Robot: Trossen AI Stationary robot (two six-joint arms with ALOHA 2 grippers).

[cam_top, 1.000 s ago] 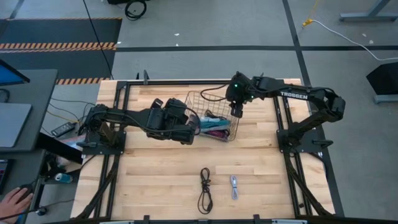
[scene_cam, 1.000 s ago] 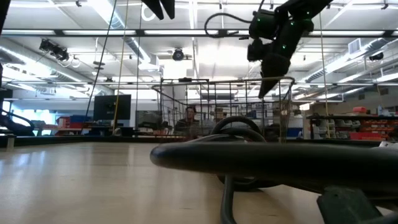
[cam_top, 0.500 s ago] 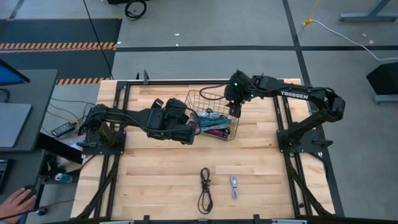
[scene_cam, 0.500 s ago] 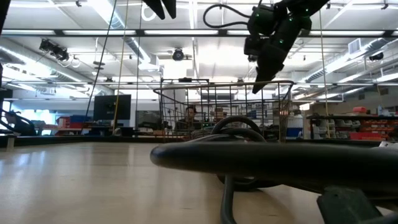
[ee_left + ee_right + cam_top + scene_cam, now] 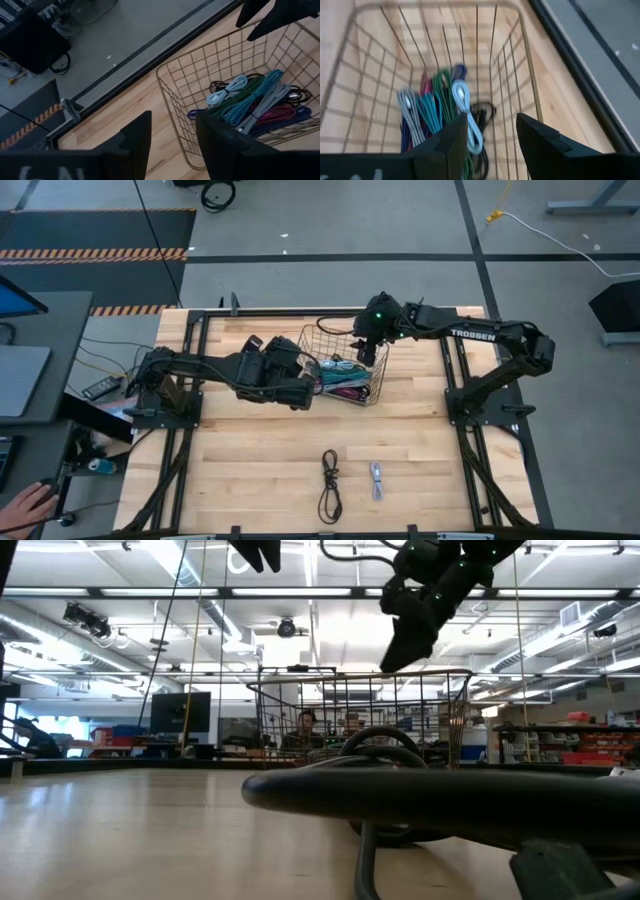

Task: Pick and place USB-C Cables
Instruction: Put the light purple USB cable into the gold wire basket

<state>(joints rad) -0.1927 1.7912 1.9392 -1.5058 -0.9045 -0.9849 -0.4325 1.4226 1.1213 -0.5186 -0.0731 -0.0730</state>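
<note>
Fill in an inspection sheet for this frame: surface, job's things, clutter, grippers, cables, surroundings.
Surface: wooden table, bare planks.
Job's things: coloured USB-C cables piled in the wire basket; a black cable and a pale cable lie on the table near its front edge.
Clutter: nothing seen.
Grippers: left gripper open, beside the basket; right gripper open, above the basket, empty.
Cables: a white lead on the floor.
Surroundings: a hand at the desk.
</note>
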